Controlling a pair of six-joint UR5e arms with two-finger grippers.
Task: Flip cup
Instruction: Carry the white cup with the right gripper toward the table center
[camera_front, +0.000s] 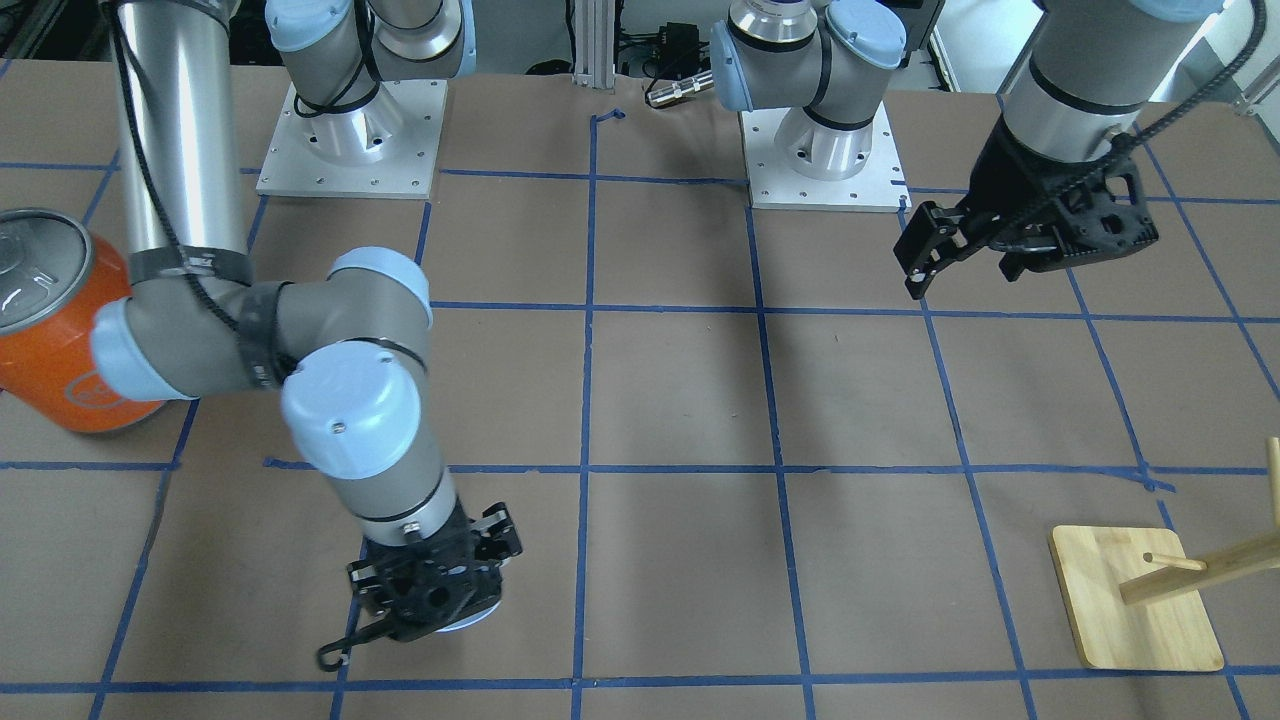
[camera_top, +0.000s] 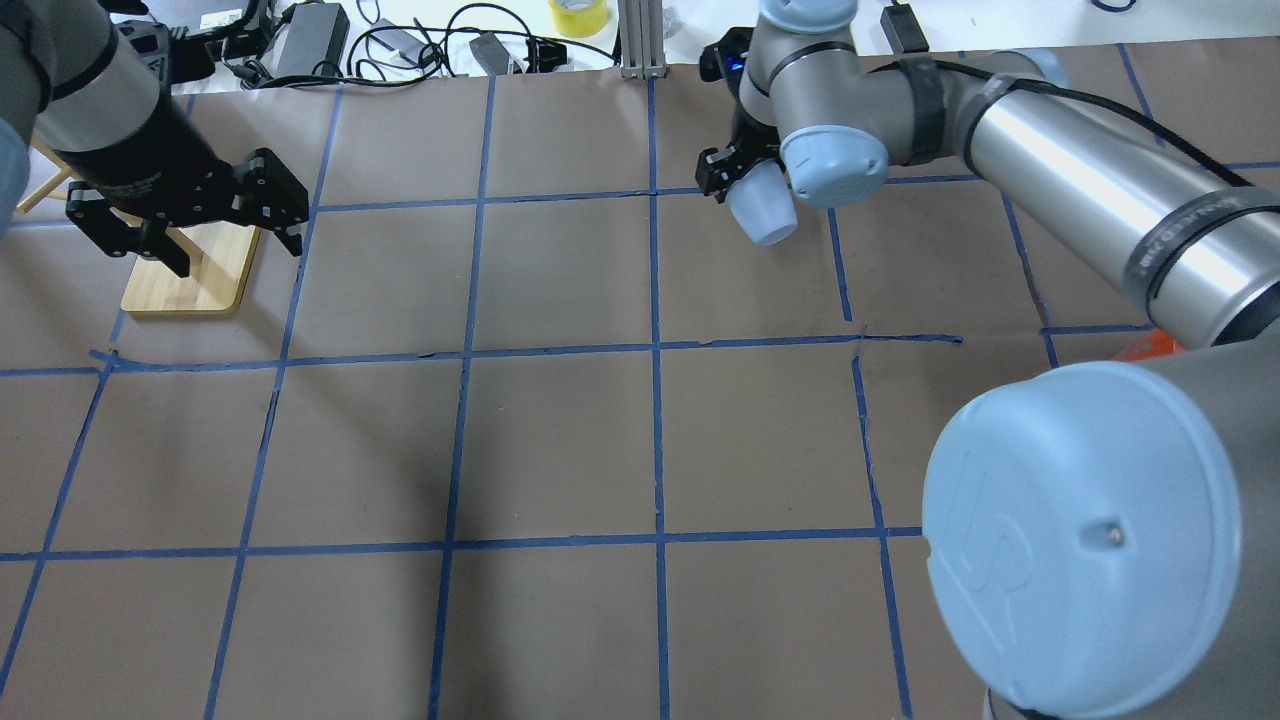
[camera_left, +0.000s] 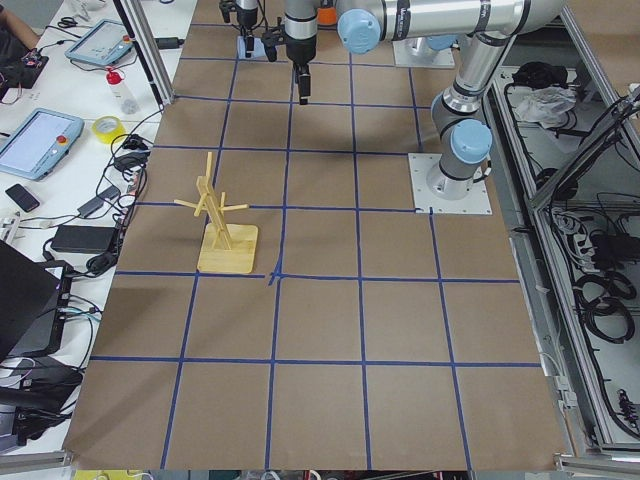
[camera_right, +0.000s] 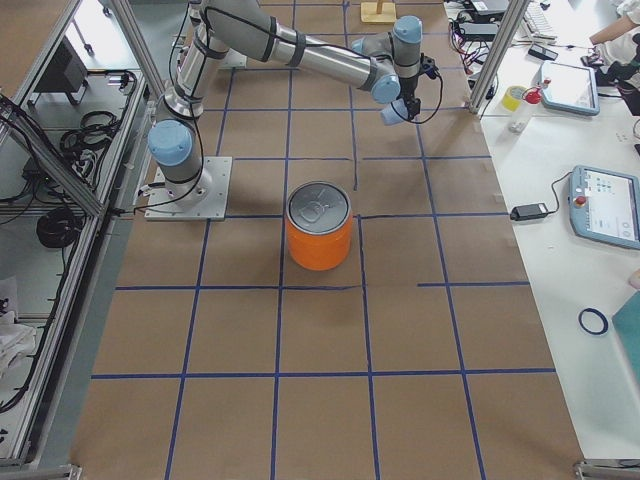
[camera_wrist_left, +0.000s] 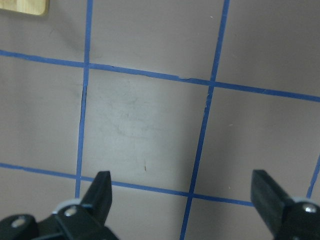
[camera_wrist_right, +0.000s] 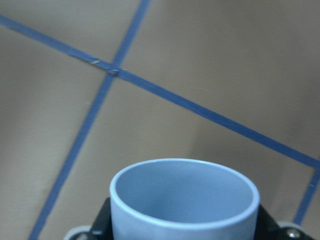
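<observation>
The cup (camera_top: 762, 208) is a small pale blue-white tumbler held tilted above the table at the far side. My right gripper (camera_top: 735, 185) is shut on it. The right wrist view shows its open mouth and bluish inside (camera_wrist_right: 185, 200) between the dark fingers. In the front-facing view only a sliver of the cup (camera_front: 468, 620) shows under the right gripper (camera_front: 430, 590). My left gripper (camera_top: 150, 240) is open and empty, hanging above the table. Its two fingers stand wide apart in the left wrist view (camera_wrist_left: 182, 195).
A large orange can (camera_right: 319, 225) with a silver top stands on the table under the right arm, also seen in the front-facing view (camera_front: 50, 340). A wooden peg stand on a flat base (camera_top: 190, 285) sits off to the side of the left gripper. Blue tape grids the brown table.
</observation>
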